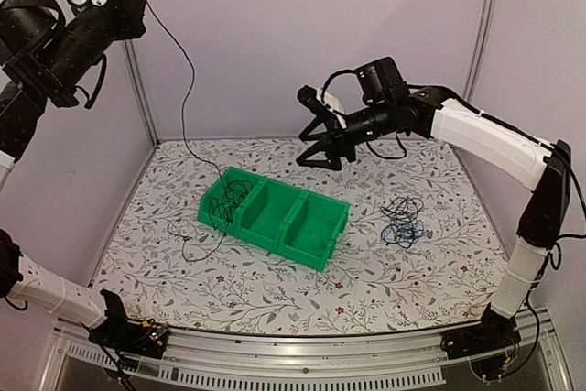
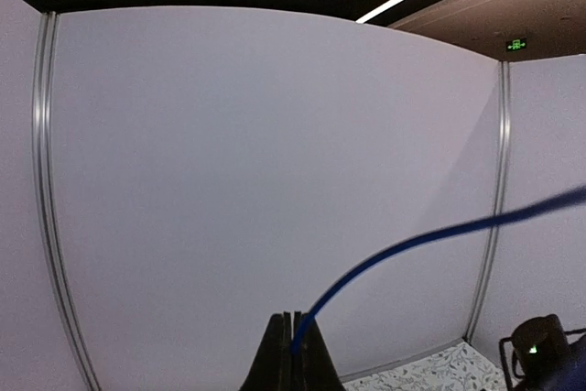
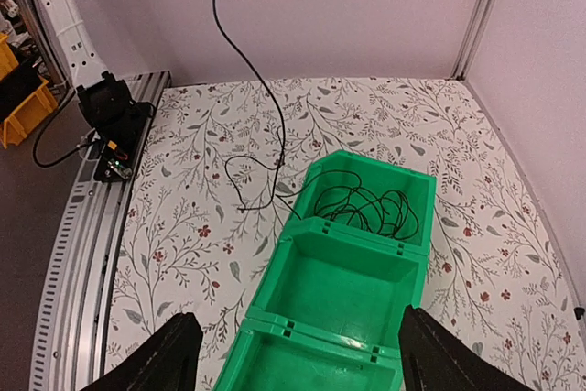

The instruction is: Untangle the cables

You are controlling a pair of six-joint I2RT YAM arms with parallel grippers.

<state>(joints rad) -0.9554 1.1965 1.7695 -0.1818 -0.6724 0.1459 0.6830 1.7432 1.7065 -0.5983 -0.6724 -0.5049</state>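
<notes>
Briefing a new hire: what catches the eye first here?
The green three-compartment bin at the centre of the table, with black cable coiled in its left end compartment. The left gripper, raised high, is shut on a blue cable; the right gripper hangs open above the bin. A blue-and-black tangle lies right of it.

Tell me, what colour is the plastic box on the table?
Bright green; the bin shows best in the right wrist view.

Blue cable (image 2: 394,249), v. thin, pinched in left gripper (image 2: 293,354), arcs off to its right, then hangs slack down to table (image 1: 275,304), looping nr bin edge. Black cable tangle (image 3: 364,206) sits in far end compt of green bin (image 3: 348,290), ahead of right gripper (image 3: 295,347). Blue+black knot (image 1: 401,222) on table, well apart from both.
</notes>
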